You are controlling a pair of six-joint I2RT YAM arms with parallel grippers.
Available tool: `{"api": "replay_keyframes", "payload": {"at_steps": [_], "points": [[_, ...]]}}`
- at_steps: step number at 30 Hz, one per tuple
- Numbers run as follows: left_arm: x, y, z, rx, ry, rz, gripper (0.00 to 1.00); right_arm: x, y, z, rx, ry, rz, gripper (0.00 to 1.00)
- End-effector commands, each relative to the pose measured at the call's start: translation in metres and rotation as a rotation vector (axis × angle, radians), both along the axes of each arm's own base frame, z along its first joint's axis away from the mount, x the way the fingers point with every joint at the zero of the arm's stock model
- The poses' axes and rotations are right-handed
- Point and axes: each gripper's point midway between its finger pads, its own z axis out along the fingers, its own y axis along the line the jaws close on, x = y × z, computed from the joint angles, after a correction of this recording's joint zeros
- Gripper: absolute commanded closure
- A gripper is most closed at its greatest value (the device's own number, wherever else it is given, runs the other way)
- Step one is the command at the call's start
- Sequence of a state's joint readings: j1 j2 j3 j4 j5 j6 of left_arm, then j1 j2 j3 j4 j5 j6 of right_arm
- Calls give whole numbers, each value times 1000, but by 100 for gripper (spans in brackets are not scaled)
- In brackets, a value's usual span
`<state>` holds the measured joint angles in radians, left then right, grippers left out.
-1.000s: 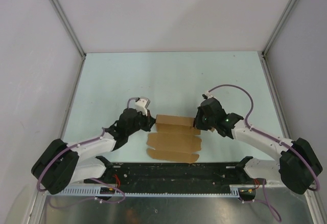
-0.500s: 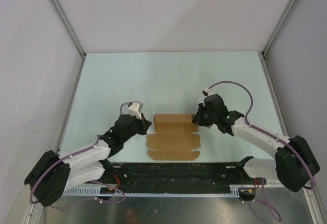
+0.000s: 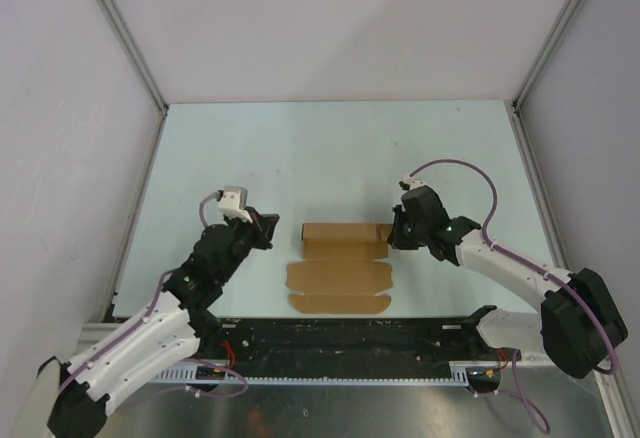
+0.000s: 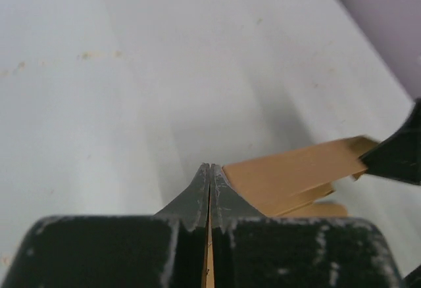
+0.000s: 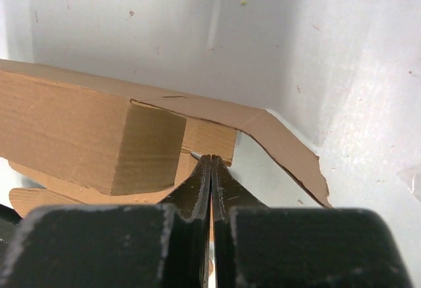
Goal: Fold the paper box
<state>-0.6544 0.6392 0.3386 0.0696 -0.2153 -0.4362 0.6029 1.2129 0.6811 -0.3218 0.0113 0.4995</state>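
Note:
The paper box (image 3: 338, 274) is a brown die-cut sheet lying near the table's front edge, its back section (image 3: 343, 233) folded up into a low wall. My left gripper (image 3: 267, 226) is shut and empty, a short way left of the box and apart from it. The left wrist view shows its fingertips (image 4: 210, 168) pressed together, with the box (image 4: 296, 173) ahead to the right. My right gripper (image 3: 394, 232) is shut at the box's right end. In the right wrist view its tips (image 5: 210, 160) hover above the sheet beside the raised wall (image 5: 79, 137), under a loose side flap (image 5: 283, 144).
Pale green table (image 3: 330, 148) bounded by grey walls and metal corner posts (image 3: 125, 33). A black rail (image 3: 340, 338) with both arm bases runs just in front of the box. The right gripper (image 4: 395, 156) shows as a dark shape at the edge of the left wrist view.
The left arm has pulled back to the left, leaving the box's left end. The right gripper stays at the right end, shifted slightly right. Both remain shut.

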Motion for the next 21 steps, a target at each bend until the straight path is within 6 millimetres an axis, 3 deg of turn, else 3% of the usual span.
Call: {"api": "replay_keyframes", "payload": {"at_steps": [1, 5, 7, 9, 16, 21], "points": [[1, -17, 50, -51, -128, -75, 100, 2, -11, 9, -30, -50, -15, 100], [9, -49, 55, 1, -140, -210, 100, 1, -17, 5, -36, -58, -31, 100], [15, -62, 39, 58, -103, -247, 100, -2, -17, 0, -33, -54, -27, 100], [17, -72, 40, 59, -117, -275, 100, -1, -16, -1, -23, -63, -26, 100], [13, -83, 22, 69, -102, -315, 100, -1, -17, -10, -26, -71, -23, 99], [-3, -94, 14, 61, -102, -405, 100, 3, -20, -12, -48, -81, -38, 99]]}}
